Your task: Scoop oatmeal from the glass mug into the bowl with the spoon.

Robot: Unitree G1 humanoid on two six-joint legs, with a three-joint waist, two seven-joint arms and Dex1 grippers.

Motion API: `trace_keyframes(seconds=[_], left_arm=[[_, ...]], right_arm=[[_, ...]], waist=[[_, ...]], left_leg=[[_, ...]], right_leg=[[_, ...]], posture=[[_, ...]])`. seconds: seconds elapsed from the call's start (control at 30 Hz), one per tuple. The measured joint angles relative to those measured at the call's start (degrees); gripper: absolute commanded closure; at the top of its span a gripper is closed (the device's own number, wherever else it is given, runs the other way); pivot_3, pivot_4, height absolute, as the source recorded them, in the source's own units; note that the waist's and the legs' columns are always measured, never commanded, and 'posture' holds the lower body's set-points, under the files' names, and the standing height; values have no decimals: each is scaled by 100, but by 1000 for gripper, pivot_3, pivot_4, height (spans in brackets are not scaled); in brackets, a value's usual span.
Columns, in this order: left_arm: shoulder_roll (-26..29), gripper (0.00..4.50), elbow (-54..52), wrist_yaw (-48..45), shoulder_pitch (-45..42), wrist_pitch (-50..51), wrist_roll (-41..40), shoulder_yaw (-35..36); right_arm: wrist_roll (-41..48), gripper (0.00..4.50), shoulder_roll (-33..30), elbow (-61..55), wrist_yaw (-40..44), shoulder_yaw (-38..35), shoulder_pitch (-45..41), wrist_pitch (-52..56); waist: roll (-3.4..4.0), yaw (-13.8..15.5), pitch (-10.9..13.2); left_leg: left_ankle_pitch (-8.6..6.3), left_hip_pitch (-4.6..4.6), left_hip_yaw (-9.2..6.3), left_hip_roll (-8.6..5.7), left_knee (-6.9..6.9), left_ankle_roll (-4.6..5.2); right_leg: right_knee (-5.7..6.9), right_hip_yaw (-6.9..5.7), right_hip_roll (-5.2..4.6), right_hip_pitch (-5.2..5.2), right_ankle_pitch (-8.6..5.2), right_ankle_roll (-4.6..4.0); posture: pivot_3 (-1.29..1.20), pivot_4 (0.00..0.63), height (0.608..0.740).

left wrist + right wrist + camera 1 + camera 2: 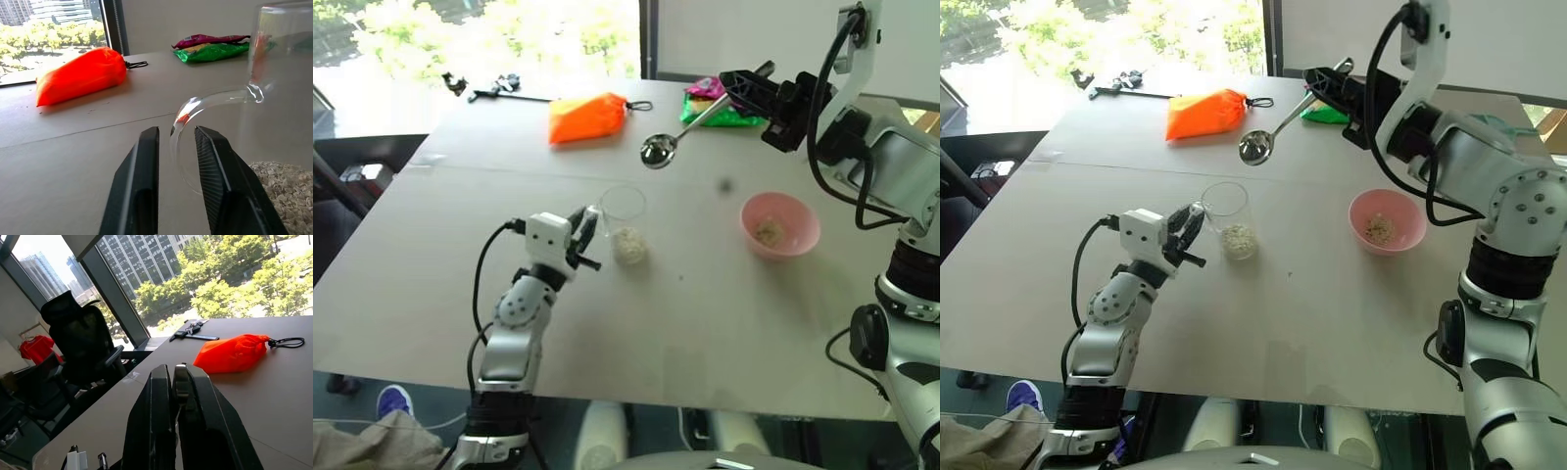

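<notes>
The right pincer [736, 86], clenched on the spoon [677, 132], held it above the surface [705, 304], its long axis slanting down toward the glass mug [625, 223], whose handle sat between the left pincer's [177, 147] parted fingers.

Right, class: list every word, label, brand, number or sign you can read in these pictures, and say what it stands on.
None can be read.
The green snack packet and the pink packet carry print too blurred to read.
The orange bag, glass mug and bowl show no lettering.
</notes>
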Motion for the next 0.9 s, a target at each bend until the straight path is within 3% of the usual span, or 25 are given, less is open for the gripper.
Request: trace_keyframes(seconds=[0.23,0.53,0.73,0.9], left_arm=[[0,2141,-16,180,-345,409,-12,45],[16,2141,-585,415,-483,1960,-235,53],[52,2141,-823,418,-486,2307,-249,114],[61,4232,-823,417,-486,2397,-246,202]], right_arm=[[-42,4500,-1,0,32,83,22,-56],[-108,4500,0,1,9,124,28,-75],[-165,4500,1,4,16,175,28,-108],[-191,4500,2,7,73,181,28,-149]], waist=[[0,1,0],[0,-3,0],[0,0,0],[0,-1,0]], left_leg=[[0,-1,-1,-1,1,0],[0,-1,-4,0,0,0],[0,0,-3,-1,0,0],[0,0,-4,-1,0,0]], right_leg=[[1,-1,0,1,0,0],[0,-1,0,0,0,0],[0,-1,1,0,0,0],[0,-1,1,0,0,0]], posture=[[0,150,740],[0,150,740],[0,150,740],[0,150,740]])
